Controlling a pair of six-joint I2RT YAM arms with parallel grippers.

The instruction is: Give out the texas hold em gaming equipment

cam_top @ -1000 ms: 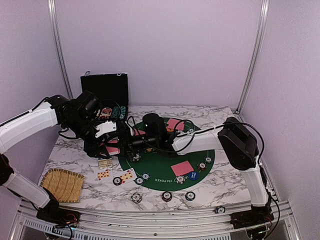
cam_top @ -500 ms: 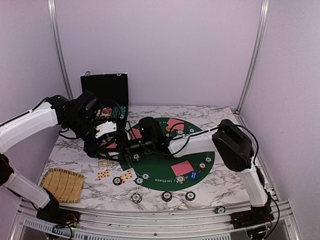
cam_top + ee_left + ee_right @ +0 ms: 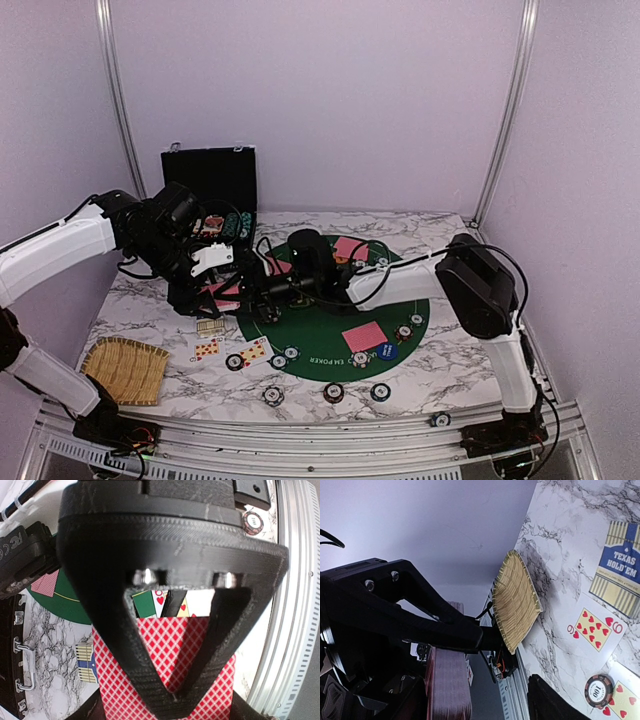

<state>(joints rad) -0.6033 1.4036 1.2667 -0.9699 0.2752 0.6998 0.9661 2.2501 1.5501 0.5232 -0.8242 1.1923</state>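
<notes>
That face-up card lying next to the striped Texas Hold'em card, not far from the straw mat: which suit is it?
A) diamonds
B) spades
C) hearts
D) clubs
C: in the right wrist view the face-up card beside the Texas Hold'em card is printed with red heart pips.

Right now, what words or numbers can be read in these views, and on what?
"TEXAS HOLD'EM": striped card on the marble.
"100": poker chip.
"9": hearts card.
"EM POKER": green mat near edge, the rest unreadable.
Chip lettering in the left wrist view: "100".
</notes>
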